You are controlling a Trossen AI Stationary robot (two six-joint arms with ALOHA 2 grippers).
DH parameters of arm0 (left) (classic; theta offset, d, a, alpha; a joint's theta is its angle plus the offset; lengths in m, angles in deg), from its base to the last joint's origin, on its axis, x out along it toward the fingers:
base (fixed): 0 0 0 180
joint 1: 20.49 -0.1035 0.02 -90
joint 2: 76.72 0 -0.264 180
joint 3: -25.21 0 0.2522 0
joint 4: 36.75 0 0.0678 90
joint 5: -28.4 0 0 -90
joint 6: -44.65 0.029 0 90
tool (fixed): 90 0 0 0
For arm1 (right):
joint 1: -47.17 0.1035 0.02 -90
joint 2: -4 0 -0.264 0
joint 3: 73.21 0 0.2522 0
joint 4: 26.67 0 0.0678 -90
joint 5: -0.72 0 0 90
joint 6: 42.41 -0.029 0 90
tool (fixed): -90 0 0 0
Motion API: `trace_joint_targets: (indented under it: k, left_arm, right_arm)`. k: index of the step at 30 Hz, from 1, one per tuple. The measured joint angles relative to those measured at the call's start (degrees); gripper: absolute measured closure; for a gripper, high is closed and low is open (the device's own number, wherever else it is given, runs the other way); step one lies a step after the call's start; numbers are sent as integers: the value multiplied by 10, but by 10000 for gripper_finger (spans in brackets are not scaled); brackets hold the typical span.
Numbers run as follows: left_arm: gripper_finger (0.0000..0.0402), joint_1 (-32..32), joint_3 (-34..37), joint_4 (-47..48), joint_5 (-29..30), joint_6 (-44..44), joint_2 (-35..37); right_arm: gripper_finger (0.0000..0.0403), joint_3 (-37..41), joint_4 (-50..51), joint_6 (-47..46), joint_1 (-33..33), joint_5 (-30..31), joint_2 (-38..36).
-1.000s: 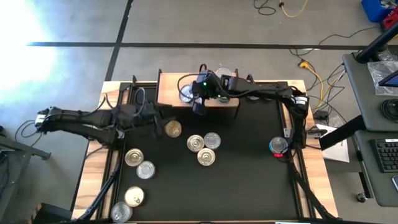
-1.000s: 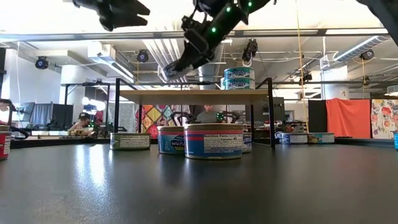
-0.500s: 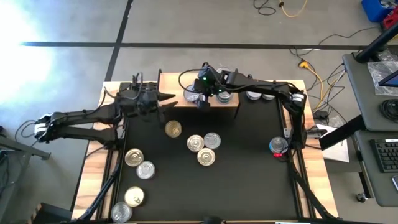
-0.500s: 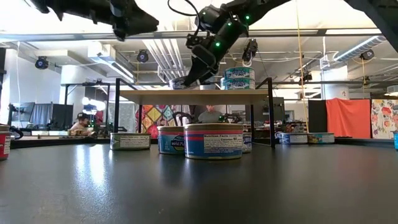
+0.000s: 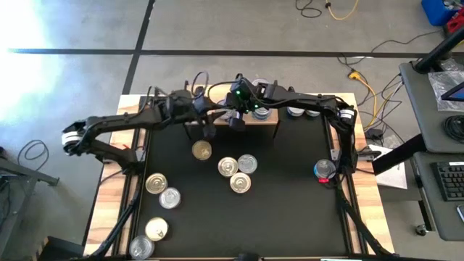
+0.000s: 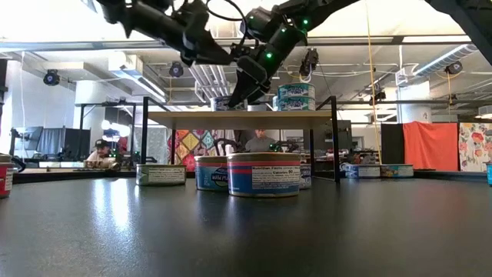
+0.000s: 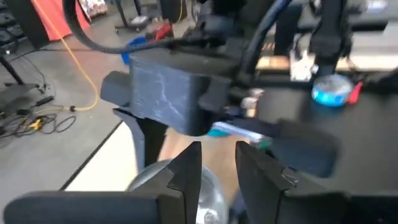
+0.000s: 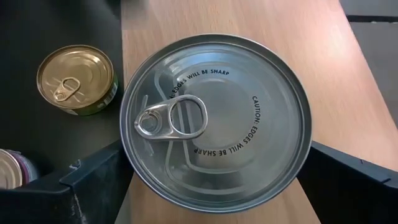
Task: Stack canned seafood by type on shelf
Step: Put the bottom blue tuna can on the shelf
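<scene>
Silver tin [image 8: 214, 121] sits on the wooden shelf [image 8: 348, 81] between my right pincer's [image 5: 233, 118] wide-spread, released fingers; my left pincer [image 5: 208, 132] hovers nearby, nearly clenched, empty.

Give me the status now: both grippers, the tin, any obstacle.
Right gripper open around silver round metal tin on light-wood shelf. Left gripper close beside it, fingers narrowed, empty. Arms crowd each other above shelf.

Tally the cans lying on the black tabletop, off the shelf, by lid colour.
Gold lids: 5
Silver lids: 5
Blue can by the right edge: 1
Total: 11
</scene>
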Motion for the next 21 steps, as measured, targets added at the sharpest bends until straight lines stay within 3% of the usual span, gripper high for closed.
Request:
trace_joint_targets:
  k: [6,13,21]
  left_arm:
    - [325,-32,-30,25,-58,11,-44]
    - [325,-55,-47,35,-48,6,-106]
    - [325,-76,-131,150,-45,30,-166]
  right_arm:
    - [3,0,8,-18,0,0,0]
    - [3,0,9,-22,1,0,-1]
    - [3,0,27,-29,4,5,-2]
